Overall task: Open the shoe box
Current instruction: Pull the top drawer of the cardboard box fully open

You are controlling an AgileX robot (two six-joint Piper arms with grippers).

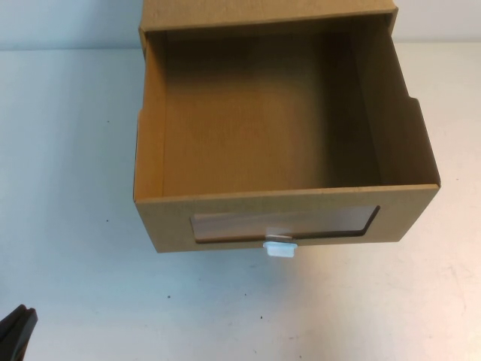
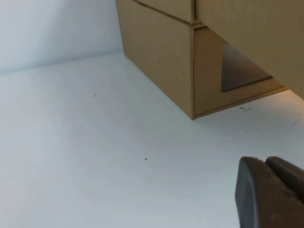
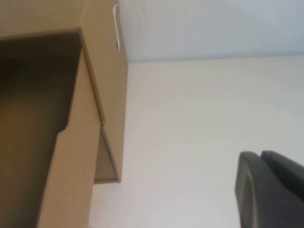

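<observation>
High view shows the shoe box (image 1: pixel 285 218) on the white table (image 1: pixel 75 150), its drawer (image 1: pixel 255 128) standing drawn well out of the outer sleeve (image 1: pixel 263 11), with the inside bare and nothing in it. By that, the opening looks done or nearly so.

The left gripper (image 2: pixel 265 166) sits low over the table, well off the box's front left corner, its fingers pressed together and holding nothing. The right gripper (image 3: pixel 262 161) hangs off the box's right side, apart from the cardboard, its fingers likewise closed on nothing.

Judging by the thin corrugated walls and the empty drawer, the box should be light and likely to slide on the smooth table if tugged without the sleeve being steadied. The walls look stiff enough along their edges but would dent or crease under a hard pinch. The small white tab (image 1: pixel 279 246) below the clear window (image 1: pixel 285 223) on the box's front face is the natural place to take hold; it is small and probably slick, so a centred, narrow pinch would suit it best
</observation>
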